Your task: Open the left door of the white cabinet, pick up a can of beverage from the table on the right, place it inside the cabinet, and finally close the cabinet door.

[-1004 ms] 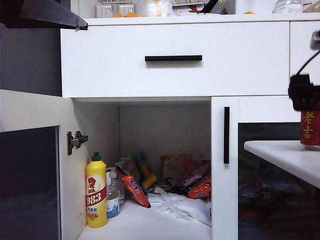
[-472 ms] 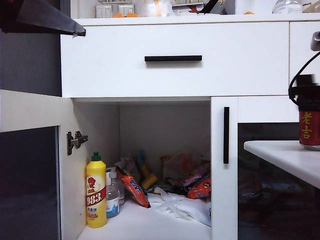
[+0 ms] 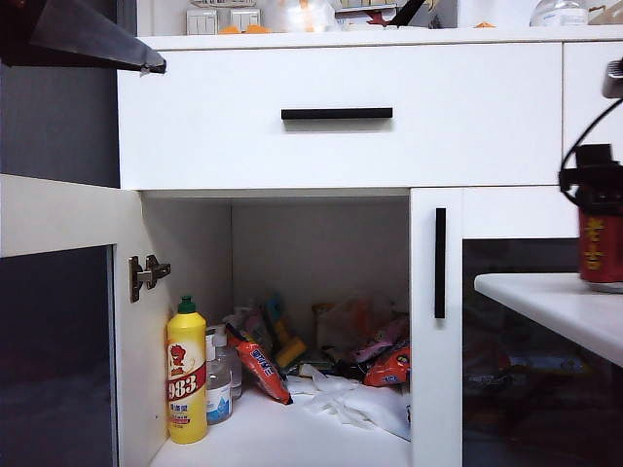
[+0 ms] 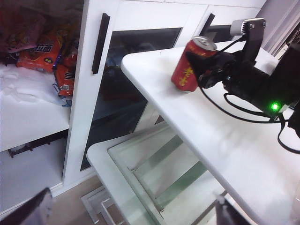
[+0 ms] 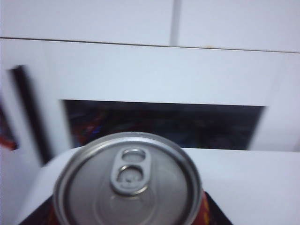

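The right gripper (image 4: 199, 65) now clamps the can of beverage (image 3: 601, 248), which sits slightly further left on the table (image 3: 555, 309).

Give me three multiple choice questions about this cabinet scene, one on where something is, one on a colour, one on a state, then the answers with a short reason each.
1. Where does the can of beverage stand?
A. on the table
B. inside the white cabinet
C. on the floor

2. What colour is the cap of the yellow bottle?
A. red
B. green
C. white

3. How is the left door?
A. shut
B. swung open
C. taken off

Answers: 1 A, the can stands near the table's edge, with the right gripper closed around it. 2 B, a green cap tops the bottle. 3 B, the cabinet's inside shows, the door hangs on its hinge. The left gripper is open, away from the can.
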`<state>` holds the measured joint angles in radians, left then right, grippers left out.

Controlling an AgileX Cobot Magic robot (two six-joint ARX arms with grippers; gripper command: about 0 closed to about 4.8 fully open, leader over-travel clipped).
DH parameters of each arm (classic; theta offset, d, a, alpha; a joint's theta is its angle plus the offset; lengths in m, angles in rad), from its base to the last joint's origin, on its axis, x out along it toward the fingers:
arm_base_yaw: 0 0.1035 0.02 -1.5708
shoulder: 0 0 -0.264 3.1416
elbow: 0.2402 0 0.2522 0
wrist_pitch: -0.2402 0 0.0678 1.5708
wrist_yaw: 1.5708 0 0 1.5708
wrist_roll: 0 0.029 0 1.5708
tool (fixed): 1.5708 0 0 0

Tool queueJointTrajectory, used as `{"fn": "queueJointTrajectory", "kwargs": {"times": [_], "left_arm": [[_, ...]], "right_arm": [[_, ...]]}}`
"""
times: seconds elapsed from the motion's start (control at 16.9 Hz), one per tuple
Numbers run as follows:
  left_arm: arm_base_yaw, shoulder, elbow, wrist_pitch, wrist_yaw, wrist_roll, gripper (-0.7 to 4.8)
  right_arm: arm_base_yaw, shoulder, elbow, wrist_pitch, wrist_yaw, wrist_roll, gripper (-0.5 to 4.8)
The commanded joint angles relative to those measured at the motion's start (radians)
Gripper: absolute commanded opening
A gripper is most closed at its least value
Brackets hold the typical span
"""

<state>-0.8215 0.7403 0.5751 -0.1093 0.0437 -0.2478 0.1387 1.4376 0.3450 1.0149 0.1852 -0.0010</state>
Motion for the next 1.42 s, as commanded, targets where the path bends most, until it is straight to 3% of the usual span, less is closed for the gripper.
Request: {"fn": "queueJointTrajectory", "kwargs": {"times": [0.06, 0.24, 0.35, 0.47, 0.65, 0.83, 1.12, 1.42], "left_arm": [[-0.001, -0.003, 0.003, 0.01, 0.005, 0.001, 4.79], [-0.001, -0.005, 0.003, 0.009, 0.005, -0.004, 4.79], [-0.001, -0.028, 0.004, -0.008, 0.005, -0.022, 4.79], [-0.001, -0.072, 0.005, -0.022, 0.005, -0.021, 4.79], [0.0, -0.151, 0.005, -0.07, -0.005, -0.021, 4.79], [0.0, -0.2, 0.004, -0.167, -0.029, -0.021, 4.79], [0.0, -0.219, 0.004, -0.235, -0.048, -0.014, 4.79], [0.0, -0.216, 0.003, -0.234, -0.07, -0.013, 4.79]], "right_arm": [[0.072, -0.066, 0.038, 0.059, -0.056, 0.0, 1.56], [0.18, -0.09, 0.124, 0.029, -0.141, 0.002, 1.56], [0.249, -0.088, 0.232, -0.113, -0.146, 0.009, 1.58], [0.268, -0.025, 0.348, -0.192, -0.234, 0.01, 1.58], [0.268, 0.174, 0.472, -0.128, -0.278, 0.095, 1.73], [0.282, 0.38, 0.508, 0.017, -0.296, 0.105, 1.76], [0.29, 0.625, 0.628, 0.018, -0.383, 0.076, 1.76], [0.333, 0.715, 0.789, -0.012, -0.387, 0.105, 1.76]]}}
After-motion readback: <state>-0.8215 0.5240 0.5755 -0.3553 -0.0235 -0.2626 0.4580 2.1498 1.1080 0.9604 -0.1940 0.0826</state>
